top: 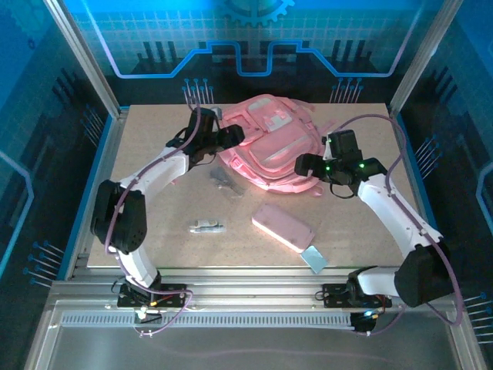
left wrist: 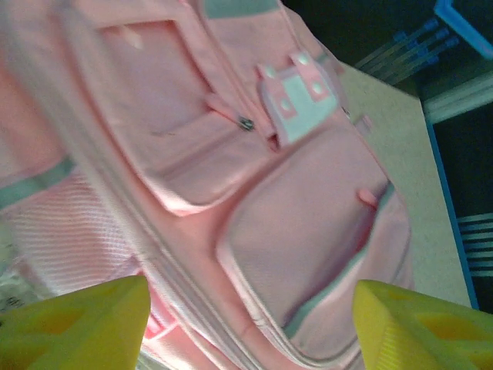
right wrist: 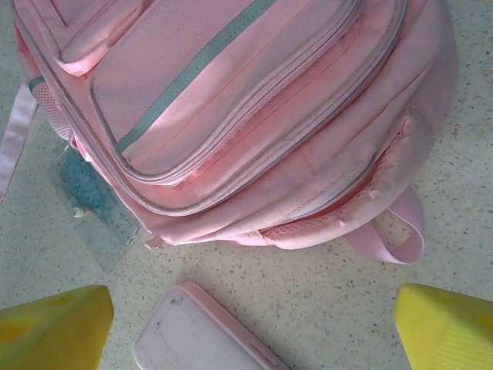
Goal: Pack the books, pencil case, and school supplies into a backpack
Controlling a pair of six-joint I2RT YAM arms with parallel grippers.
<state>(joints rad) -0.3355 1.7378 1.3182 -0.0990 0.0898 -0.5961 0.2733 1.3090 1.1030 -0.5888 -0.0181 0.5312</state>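
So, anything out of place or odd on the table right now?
Nothing spilled or damaged. The small clear packet of dark grey bits lies tight against the large pink fabric backpack, one corner seemingly tucked under it. The little pale blue flat rectangle sits close to the near edge of the table.

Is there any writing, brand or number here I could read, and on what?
None can be read.
The backpack has a pale patch with no letters to make out.
The pencil case looks blank.
Any print on the pen or the pale blue card is too small to tell.
The back wall bears a gear drawing, no words.
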